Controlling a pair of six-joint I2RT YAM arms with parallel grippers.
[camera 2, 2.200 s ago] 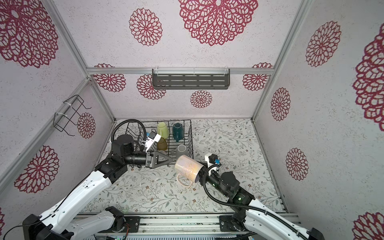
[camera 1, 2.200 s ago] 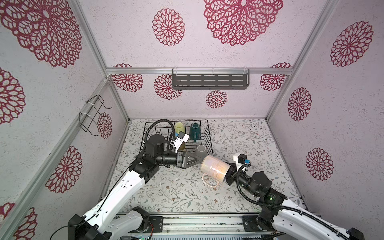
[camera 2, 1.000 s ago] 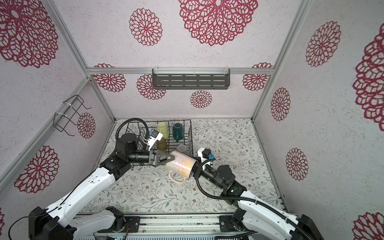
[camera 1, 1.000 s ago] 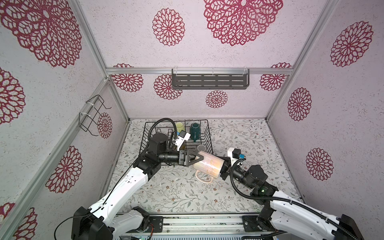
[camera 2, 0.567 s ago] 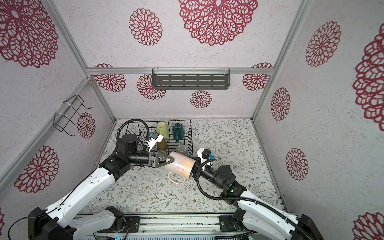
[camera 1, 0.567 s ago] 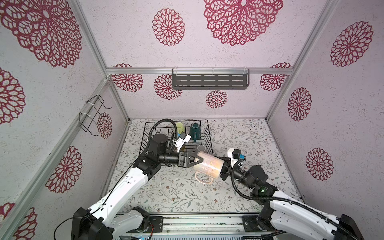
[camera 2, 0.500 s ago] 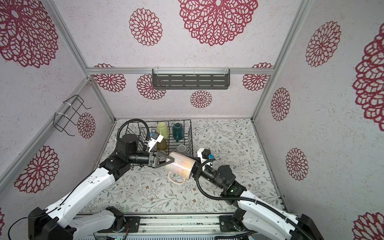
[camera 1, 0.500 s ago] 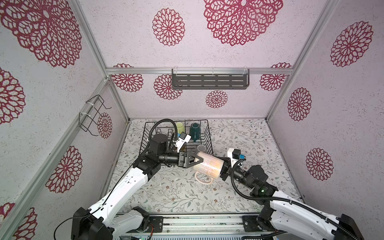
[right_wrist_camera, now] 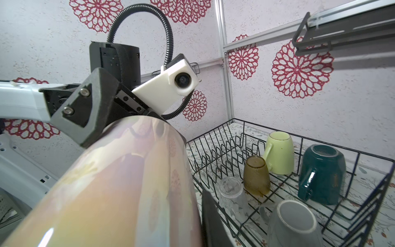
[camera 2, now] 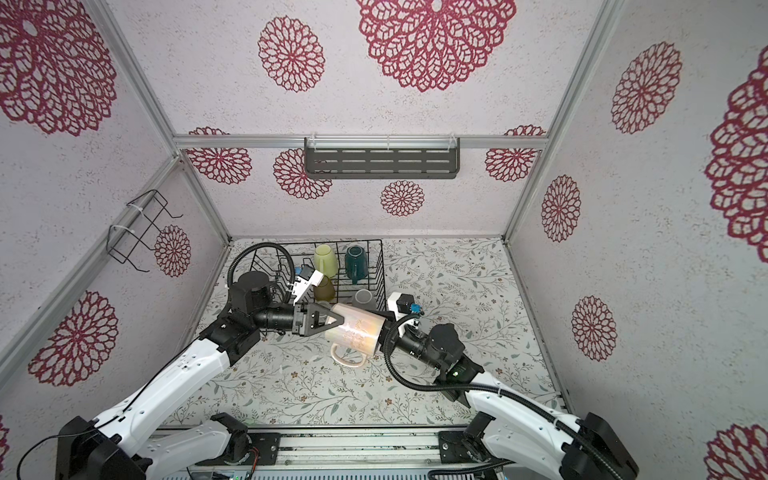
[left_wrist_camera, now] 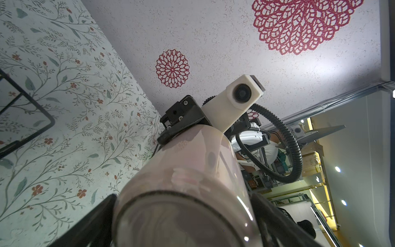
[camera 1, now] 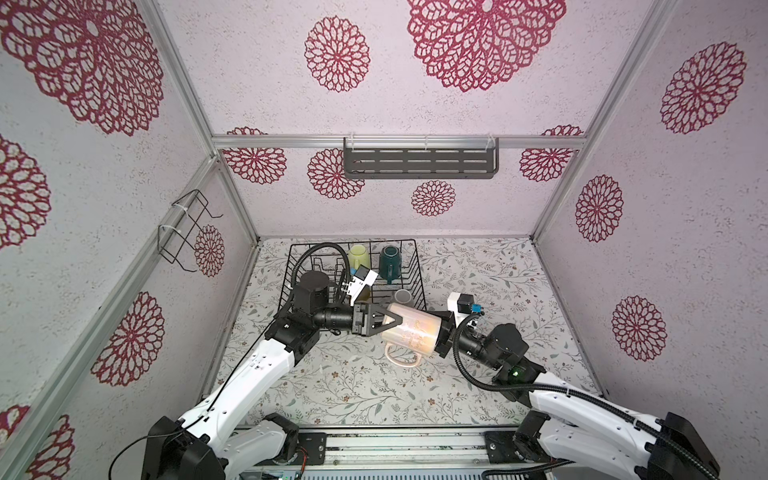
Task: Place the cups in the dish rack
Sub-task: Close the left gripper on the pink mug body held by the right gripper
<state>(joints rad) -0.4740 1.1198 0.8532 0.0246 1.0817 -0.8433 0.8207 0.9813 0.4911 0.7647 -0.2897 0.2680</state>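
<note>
Our right pincer (camera 1: 441, 338) pinches the rim of the pearly pink ceramic mug (camera 1: 411, 334) and holds it sideways. That seemingly lets our left pincer (camera 1: 384, 328), spread wide around its base, take it toward the black wire dish rack (camera 1: 415, 270) just behind. Below lies the floral worktop (camera 1: 353, 386), boxed in by white walls (camera 1: 257, 83) printed with crimson rosettes.

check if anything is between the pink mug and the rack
Yes: the grey mug sits in the rack's near corner, just behind the pink mug, and the open left gripper straddles the mug's end. The rack's prong rows look free.
</note>
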